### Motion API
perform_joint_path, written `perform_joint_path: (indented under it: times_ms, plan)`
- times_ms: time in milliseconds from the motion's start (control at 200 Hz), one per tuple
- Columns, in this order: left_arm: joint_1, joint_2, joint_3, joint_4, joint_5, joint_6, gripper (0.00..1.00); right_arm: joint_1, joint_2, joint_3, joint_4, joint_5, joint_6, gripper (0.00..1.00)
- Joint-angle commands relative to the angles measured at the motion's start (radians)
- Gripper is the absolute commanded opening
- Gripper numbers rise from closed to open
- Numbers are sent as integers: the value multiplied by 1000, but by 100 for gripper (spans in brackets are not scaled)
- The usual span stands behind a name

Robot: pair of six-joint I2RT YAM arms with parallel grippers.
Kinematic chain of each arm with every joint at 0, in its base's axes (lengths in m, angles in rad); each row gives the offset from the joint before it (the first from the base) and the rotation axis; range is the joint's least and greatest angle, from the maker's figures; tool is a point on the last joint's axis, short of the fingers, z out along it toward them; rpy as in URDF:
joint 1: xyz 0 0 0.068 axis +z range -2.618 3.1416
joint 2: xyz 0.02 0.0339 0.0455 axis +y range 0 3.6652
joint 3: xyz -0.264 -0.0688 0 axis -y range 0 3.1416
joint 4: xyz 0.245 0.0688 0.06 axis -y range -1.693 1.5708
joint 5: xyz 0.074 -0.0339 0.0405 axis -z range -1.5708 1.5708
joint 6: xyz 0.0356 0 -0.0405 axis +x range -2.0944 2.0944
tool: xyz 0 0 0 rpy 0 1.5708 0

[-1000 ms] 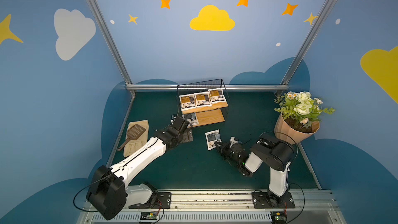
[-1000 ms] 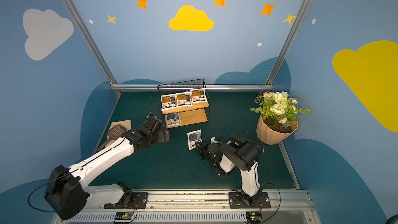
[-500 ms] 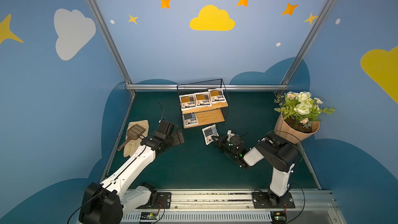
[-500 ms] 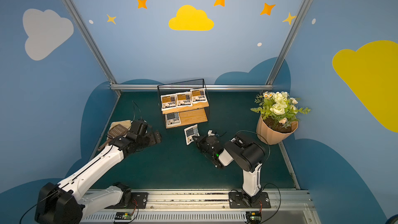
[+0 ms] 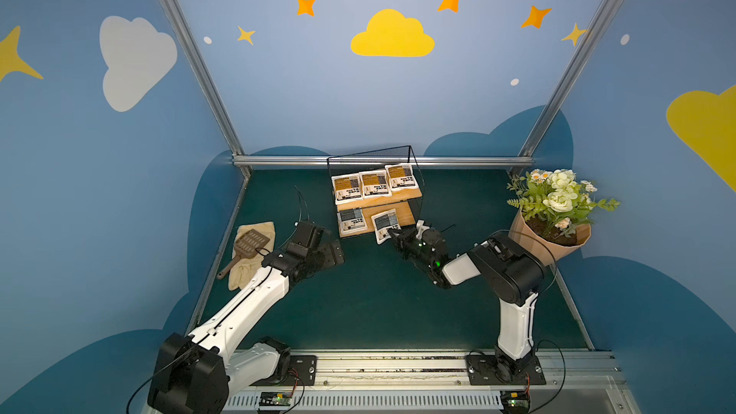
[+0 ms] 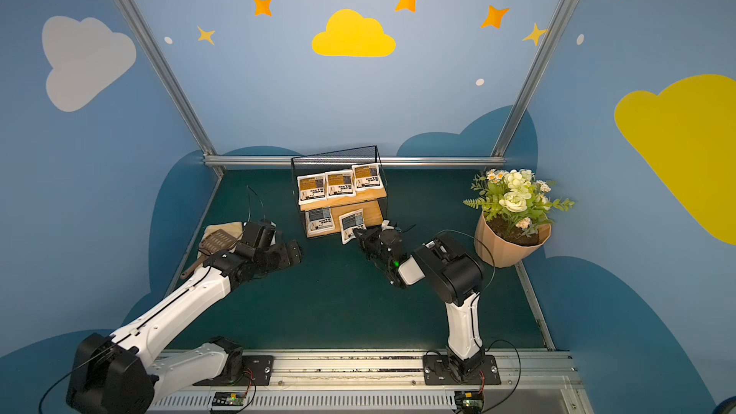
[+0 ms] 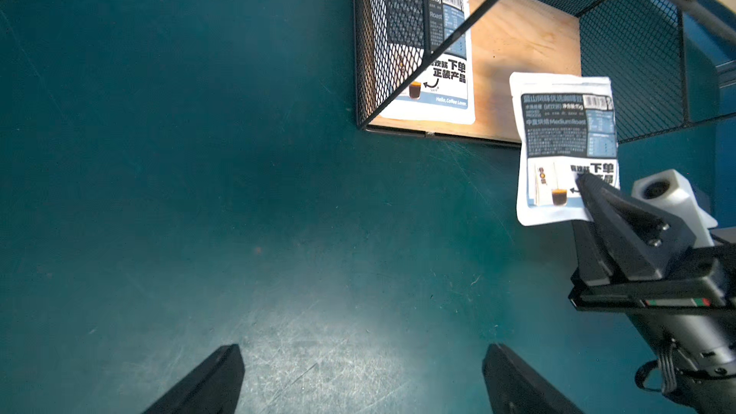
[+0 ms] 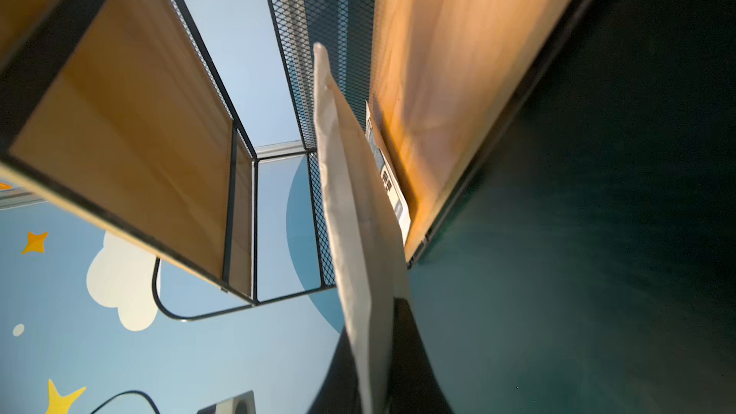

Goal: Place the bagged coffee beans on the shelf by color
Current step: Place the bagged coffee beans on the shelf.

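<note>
Far left in both top views, a cream glove (image 5: 243, 278) lies on the green mat (image 5: 358, 304) with a brown slotted scoop (image 5: 251, 242) resting on top of it. Just to its right the left claw (image 5: 332, 257) hangs over bare mat, and the left wrist view shows its fingers (image 7: 215, 384) spread far apart with nothing between them! Centre of the frame now: the shelf (image 5: 398, 199) stands near the back rail (image 5: 278, 160). Three orange-panelled pouches (image 5: 373, 185) are lined up side by side across its upper board, and one grey-blue pouch (image 5: 351, 221) lies flat at the left end of the lower board (image 5: 406, 217). Right beside that one is the second grey-blue pouch (image 5: 383, 225), pinched by a bottom corner in the right claw (image 5: 394, 234), jaws clamped tight on it. It is tilted, its top edge over the front lip of the lower board and the rest out over the mat; whether it touches the wood I cannot tell. At the right of the frame a tan flowerpot (image 5: 553, 244) with white blooms stands well apart from the shelf
</note>
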Motion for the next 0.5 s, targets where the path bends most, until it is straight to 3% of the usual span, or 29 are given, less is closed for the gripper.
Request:
perform_joint_path:
  times_ms: [0,496]
  plan:
    - [1,1,-10,2,18,14,100,-16,50,68,-40,-22,-19,0]
    - [2,-5,-29,14,57,18,100,-39,256,321,-83,-34,-8,0]
